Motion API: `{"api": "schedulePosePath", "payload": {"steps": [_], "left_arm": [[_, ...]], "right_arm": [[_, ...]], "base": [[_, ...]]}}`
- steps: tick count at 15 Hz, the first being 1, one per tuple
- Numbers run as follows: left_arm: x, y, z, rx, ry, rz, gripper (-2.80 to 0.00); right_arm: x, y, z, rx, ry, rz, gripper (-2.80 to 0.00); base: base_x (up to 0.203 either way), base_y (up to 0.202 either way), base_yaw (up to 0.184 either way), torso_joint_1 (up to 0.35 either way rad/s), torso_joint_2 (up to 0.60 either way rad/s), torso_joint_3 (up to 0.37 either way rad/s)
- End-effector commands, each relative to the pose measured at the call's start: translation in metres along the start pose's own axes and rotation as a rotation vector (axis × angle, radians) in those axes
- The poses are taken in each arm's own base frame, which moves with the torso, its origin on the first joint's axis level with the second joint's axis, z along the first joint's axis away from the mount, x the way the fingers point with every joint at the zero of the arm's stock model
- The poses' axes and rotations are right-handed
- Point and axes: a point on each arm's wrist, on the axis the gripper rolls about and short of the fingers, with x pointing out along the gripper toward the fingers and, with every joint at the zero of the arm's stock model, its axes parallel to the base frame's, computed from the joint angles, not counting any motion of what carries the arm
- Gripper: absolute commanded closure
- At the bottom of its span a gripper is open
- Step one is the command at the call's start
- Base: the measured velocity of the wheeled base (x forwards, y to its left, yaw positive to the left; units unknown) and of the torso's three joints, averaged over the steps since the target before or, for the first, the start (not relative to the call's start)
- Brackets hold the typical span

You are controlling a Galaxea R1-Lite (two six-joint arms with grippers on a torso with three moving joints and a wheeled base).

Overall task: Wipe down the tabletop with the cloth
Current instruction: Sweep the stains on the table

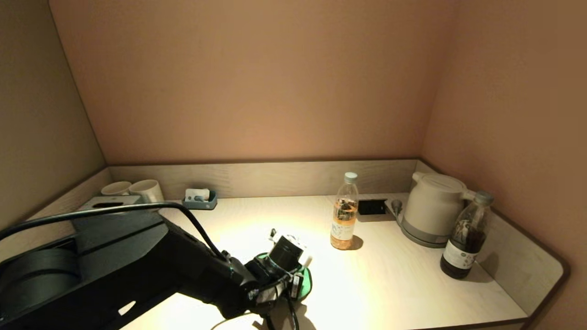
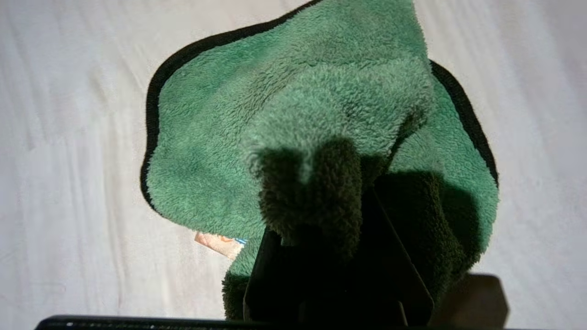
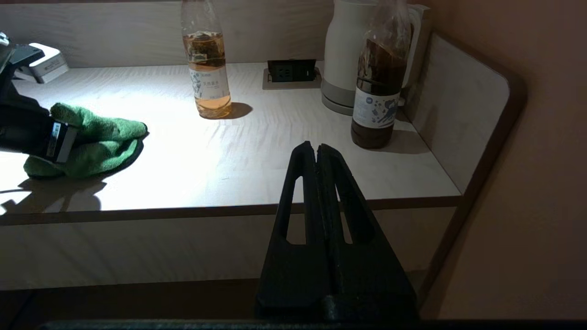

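Note:
A green fleecy cloth (image 2: 293, 105) with a black hem lies bunched on the pale wooden tabletop (image 1: 394, 279), near its front left. It also shows in the head view (image 1: 306, 280) and the right wrist view (image 3: 103, 142). My left gripper (image 2: 321, 215) is shut on a fold of the cloth and presses it onto the tabletop. The arm hides most of the cloth in the head view. My right gripper (image 3: 316, 147) is shut and empty, parked below and in front of the table's front edge.
A tea bottle (image 1: 345, 213) stands mid-table. A white kettle (image 1: 431, 208) and a dark bottle (image 1: 465, 238) stand at the back right by a socket (image 1: 371, 207). Two cups (image 1: 133, 189) and a small tray (image 1: 200, 199) sit at the back left. Walls enclose three sides.

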Motion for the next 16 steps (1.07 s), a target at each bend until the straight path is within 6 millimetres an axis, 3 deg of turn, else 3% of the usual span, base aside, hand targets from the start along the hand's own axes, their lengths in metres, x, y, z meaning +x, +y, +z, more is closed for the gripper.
{"api": "schedulePosePath", "payload": {"steps": [1, 6, 8, 12, 14, 16], "left_arm": [[-0.011, -0.002, -0.007, 0.018, -0.005, 0.046, 0.0], [-0.016, 0.029, -0.013, -0.017, 0.027, 0.136, 0.0], [0.001, 0.067, -0.011, -0.069, 0.047, 0.261, 0.0], [0.034, 0.117, -0.001, -0.136, 0.06, 0.377, 0.0], [0.049, 0.131, 0.008, -0.153, 0.046, 0.403, 0.0], [0.068, 0.134, 0.017, -0.157, 0.014, 0.408, 0.0]], "right_arm": [[0.0, 0.0, 0.0, 0.0, 0.001, 0.001, 0.0], [0.0, 0.0, 0.0, 0.0, 0.001, 0.001, 0.0], [0.0, 0.0, 0.0, 0.0, 0.001, 0.001, 0.0], [0.0, 0.0, 0.0, 0.0, 0.001, 0.001, 0.0], [0.0, 0.0, 0.0, 0.0, 0.001, 0.001, 0.0], [0.0, 0.0, 0.0, 0.0, 0.001, 0.001, 0.0]], "base": [[0.0, 0.0, 0.0, 0.0, 0.0, 0.0], [0.0, 0.0, 0.0, 0.0, 0.0, 0.0], [0.0, 0.0, 0.0, 0.0, 0.0, 0.0], [0.0, 0.0, 0.0, 0.0, 0.0, 0.0], [0.0, 0.0, 0.0, 0.0, 0.0, 0.0], [0.0, 0.0, 0.0, 0.0, 0.0, 0.0]]}}
